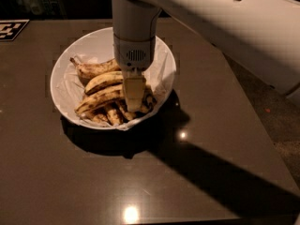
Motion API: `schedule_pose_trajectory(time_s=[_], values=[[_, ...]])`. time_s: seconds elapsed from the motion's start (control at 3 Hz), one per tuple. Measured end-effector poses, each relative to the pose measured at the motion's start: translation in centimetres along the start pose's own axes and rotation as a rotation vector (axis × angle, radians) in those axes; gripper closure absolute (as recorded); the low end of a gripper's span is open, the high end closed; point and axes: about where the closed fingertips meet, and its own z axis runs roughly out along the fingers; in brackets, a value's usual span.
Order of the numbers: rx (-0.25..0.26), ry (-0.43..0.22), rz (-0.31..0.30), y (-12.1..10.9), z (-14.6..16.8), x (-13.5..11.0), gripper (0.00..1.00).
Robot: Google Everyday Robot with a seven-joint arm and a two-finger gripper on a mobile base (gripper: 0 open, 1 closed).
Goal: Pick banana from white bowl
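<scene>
tightly, bananas crowd gripper in white bowl

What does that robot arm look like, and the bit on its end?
The arm is a thick, smooth, off-white shell with one small dark oval hole. It ends in a pale grey cylinder bearing a grille of dark upright slits. Below that, the gripper is a narrow cream block, down among the bananas in the bowl. No cables show.
</scene>
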Motion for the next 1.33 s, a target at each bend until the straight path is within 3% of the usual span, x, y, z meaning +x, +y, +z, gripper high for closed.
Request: schedule_pose_trajectory(time_s=[0.33,0.67,1.33], values=[[0.0,0.0,0.0,0.0,0.0,0.0,0.79],[0.047,-0.034,-0.034,0.3,-0.9,-0.5,0.99],[0.178,-0.127,-0.15,6.7,-6.0,-0.8,1.0]])
